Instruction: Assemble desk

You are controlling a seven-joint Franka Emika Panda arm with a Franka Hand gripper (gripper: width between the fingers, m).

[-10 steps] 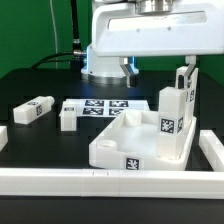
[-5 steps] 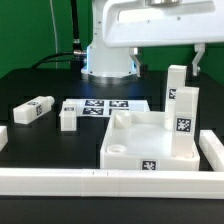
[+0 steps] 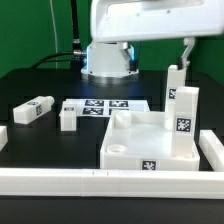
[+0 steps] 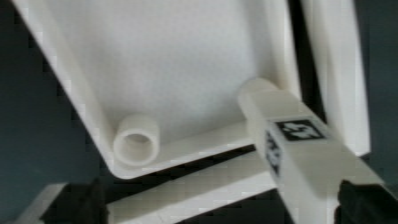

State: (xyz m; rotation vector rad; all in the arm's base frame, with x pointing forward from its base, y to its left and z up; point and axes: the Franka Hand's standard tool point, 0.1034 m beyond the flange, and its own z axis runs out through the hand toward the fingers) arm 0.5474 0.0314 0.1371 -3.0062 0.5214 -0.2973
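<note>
The white desk top (image 3: 125, 150) lies rim-up at the exterior view's right, near the front rail. Two legs (image 3: 176, 85) (image 3: 186, 125) stand upright on its right side, each with a tag. In the wrist view the top's tray (image 4: 160, 70) shows an empty round corner socket (image 4: 139, 143), with a tagged leg (image 4: 294, 140) beside it. My gripper (image 3: 157, 55) hangs open above the top, holding nothing, its fingertips about level with the rear leg's end. Its dark fingertips sit at the wrist picture's lower corners, around the gripper's middle (image 4: 222, 205).
Two loose legs (image 3: 33, 110) (image 3: 68, 117) lie on the black table at the exterior view's left. The marker board (image 3: 105, 107) lies between them and the desk top. A white rail (image 3: 100, 180) edges the front, and the robot base (image 3: 105, 60) stands behind.
The open gripper has lifted away from the upright legs. The desk top with its legs turned slightly and shifted toward the exterior view's right, then stayed still.
</note>
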